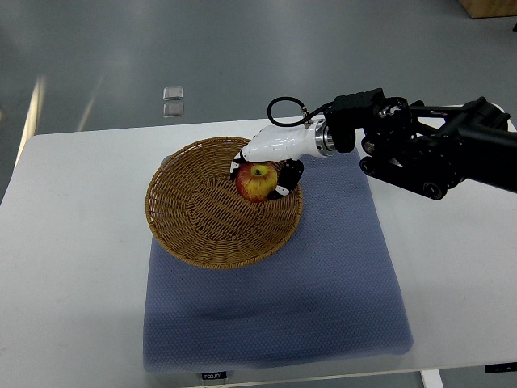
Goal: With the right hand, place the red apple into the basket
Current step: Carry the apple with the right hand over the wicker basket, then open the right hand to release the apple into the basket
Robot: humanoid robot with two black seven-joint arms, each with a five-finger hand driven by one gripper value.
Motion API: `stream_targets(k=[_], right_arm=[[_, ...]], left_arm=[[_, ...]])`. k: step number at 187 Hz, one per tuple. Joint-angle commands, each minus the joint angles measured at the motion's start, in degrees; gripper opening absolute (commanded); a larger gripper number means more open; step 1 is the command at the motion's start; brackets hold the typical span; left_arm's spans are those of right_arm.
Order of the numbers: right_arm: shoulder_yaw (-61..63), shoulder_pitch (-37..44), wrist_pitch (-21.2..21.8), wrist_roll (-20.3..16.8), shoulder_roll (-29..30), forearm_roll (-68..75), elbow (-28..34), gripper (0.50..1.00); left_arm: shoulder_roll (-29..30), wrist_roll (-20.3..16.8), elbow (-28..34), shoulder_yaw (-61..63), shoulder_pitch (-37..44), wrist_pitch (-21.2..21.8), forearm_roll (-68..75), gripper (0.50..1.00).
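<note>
Holding the apple (pixel 257 181) in my right hand (pixel 271 166), fingers (pixel 284 182) wrapped round it, I see it just inside the basket (pixel 194 234) rim toward the tabletop's far edge; bowl centre lies down-left.

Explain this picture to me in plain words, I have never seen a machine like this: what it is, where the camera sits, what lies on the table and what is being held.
This is a single picture, taken by a camera looking steeply down from above the table. The black jointed arm coming in from the right edge belongs to a humanoid robot; it ends in a white right hand with fingers. No left arm shows.

On the white table lies a blue-grey mat, and on the mat's far left part sits a round woven basket. The hand's fingers are curled around a red and yellow apple, holding it inside the basket near its far right rim. Whether the apple already rests on the weave cannot be told from here.
</note>
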Motion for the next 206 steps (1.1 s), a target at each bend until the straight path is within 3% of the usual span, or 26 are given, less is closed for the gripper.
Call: stream_targets(k=[1, 63, 83, 99, 206], right_arm=[[-0.10, -1.27, -0.23, -0.82, 0.07, 0.05, -0.46, 0.735], [-0.10, -2.15, -0.32, -0.82, 1.56, 0.05, -0.46, 0.758], [-0.10, -2.15, -1.20, -0.82, 1.56, 0.22, -0.46, 0.827], [-0.01, -2.06, -1.28, -0.82, 1.56, 0.31, -0.46, 0.850], [0.69, -1.36, -1.28, -0.73, 1.04, 0.93, -0.37, 0.891]], left_arm=[[0.00, 0.00, 0.02, 0.00, 0.00, 0.00, 0.00, 1.000], [0.00, 0.00, -0.07, 0.00, 0.00, 0.00, 0.00, 1.000], [0.00, 0.00, 0.02, 0.00, 0.00, 0.00, 0.00, 1.000], [0.00, 0.00, 0.02, 0.00, 0.00, 0.00, 0.00, 1.000], [0.00, 0.00, 0.02, 0.00, 0.00, 0.00, 0.00, 1.000]])
